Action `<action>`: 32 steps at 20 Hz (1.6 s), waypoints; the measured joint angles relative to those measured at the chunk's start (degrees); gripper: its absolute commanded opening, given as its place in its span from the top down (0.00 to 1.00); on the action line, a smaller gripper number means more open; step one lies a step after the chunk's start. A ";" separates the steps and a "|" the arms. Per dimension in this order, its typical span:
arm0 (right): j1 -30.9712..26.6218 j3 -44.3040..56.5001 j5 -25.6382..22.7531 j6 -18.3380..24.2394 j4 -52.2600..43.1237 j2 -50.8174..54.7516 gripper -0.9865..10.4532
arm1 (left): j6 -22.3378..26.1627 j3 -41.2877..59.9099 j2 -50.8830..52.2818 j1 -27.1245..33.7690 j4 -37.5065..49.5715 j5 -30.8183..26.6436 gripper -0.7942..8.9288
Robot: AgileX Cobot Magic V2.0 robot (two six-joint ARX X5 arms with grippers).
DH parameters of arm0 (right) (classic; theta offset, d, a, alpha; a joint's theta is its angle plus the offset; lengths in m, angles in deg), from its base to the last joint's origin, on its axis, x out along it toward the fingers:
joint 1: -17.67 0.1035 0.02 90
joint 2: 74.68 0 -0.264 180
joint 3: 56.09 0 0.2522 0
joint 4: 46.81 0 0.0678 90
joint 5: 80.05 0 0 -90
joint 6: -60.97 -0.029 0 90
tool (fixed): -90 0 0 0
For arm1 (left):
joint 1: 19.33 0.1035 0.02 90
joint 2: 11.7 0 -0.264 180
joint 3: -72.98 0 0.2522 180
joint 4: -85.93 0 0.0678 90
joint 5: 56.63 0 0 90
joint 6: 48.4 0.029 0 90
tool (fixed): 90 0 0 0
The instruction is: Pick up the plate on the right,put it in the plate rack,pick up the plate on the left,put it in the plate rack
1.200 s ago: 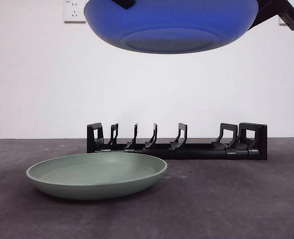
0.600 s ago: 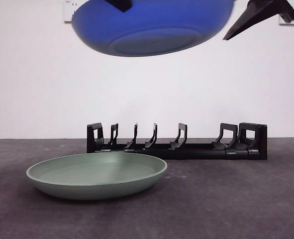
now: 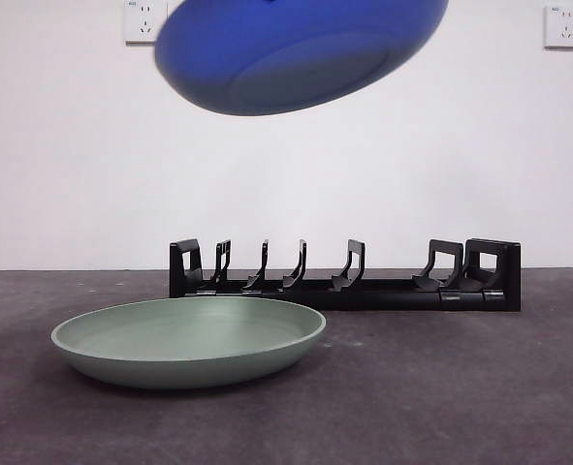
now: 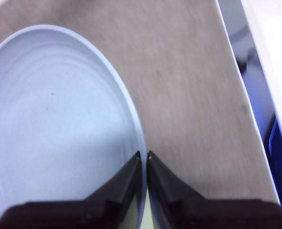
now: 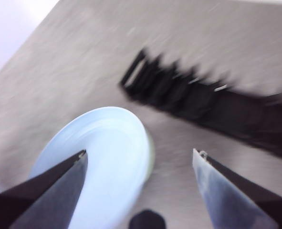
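Observation:
A blue plate (image 3: 296,53) hangs tilted high above the table in the front view. In the left wrist view it looks pale (image 4: 55,129), and my left gripper (image 4: 144,155) is shut on its rim. A green plate (image 3: 189,339) lies flat on the table at the front left. Behind it stands the black plate rack (image 3: 364,286), with nothing in its dividers. My right gripper (image 5: 140,152) is open and holds nothing; it looks down on the blue plate and the plate rack (image 5: 203,105). Neither gripper shows clearly in the front view.
A white wall with two sockets (image 3: 145,19) (image 3: 564,26) stands close behind the rack. The table edge (image 4: 245,95) runs past in the left wrist view. Bare dark tabletop (image 3: 461,387) lies in front of the rack's right half.
The blue plate has shifted left and tilted more steeply. The black gripper at the top right of the front view has let go and left the picture.

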State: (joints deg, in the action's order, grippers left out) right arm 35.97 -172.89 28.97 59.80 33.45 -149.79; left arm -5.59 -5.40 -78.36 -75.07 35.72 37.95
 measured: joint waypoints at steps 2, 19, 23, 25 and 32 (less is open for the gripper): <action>0.00 -0.02 -3.74 0.24 1.64 3.04 0.58 | -4.57 0.00 0.00 3.89 6.45 5.49 0.93; 0.04 8.90 -5.68 1.16 11.06 15.87 0.58 | -47.25 0.00 -19.80 29.09 50.62 26.53 0.93; 0.04 17.14 -5.68 1.16 11.06 18.12 0.58 | -52.11 0.00 -23.76 31.74 57.66 28.87 0.93; 0.04 20.35 -5.68 1.09 11.06 18.95 0.58 | -54.47 0.00 -25.90 32.55 60.08 29.49 0.93; 0.04 25.51 -5.68 0.42 9.97 19.69 0.58 | -56.04 0.00 -30.69 33.44 61.70 28.76 0.93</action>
State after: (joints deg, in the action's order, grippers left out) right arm 36.02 -147.39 23.29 60.22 43.42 -130.10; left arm -61.63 -5.40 -109.04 -41.63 97.42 66.72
